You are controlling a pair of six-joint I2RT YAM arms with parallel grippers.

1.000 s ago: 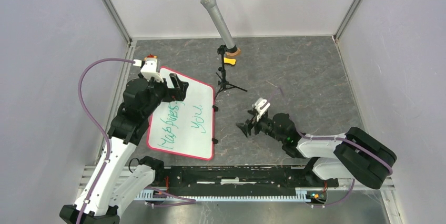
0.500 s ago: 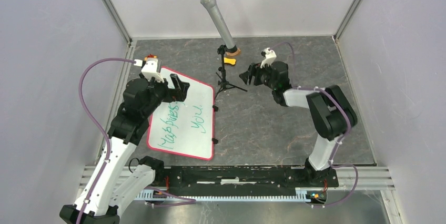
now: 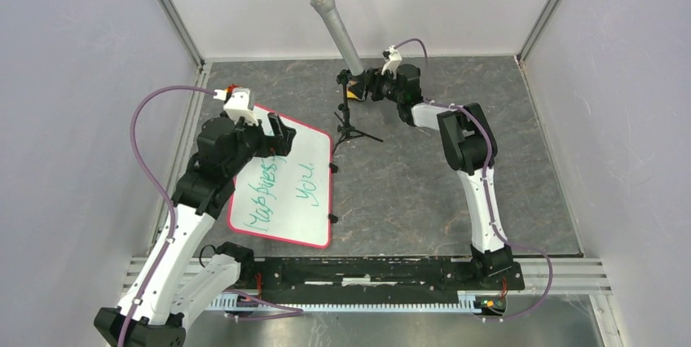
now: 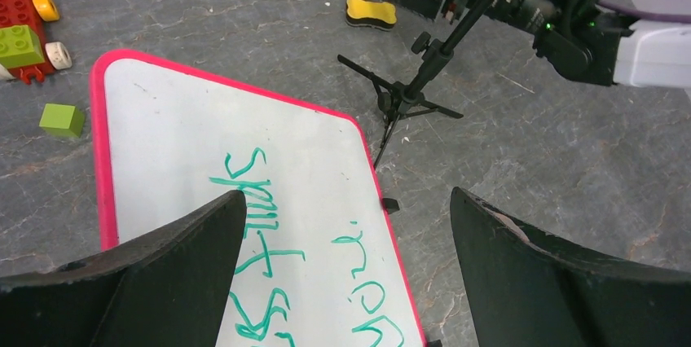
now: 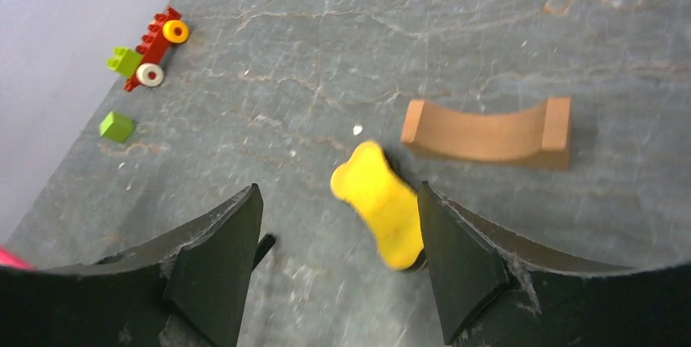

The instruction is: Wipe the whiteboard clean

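One whiteboard (image 4: 204,143) below left claw (image 4: 347,192), far from right claw (image 5: 338,188).

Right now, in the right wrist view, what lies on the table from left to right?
Brick toy → eraser → arch block. The green cube lines up with the toy's left end, so I leave it unranked.

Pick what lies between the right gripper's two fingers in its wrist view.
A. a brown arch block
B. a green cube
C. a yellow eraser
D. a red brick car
C: in the right wrist view the yellow eraser lies on the table in the gap of the open right gripper, while the brown arch block sits farther off, beyond the fingers.
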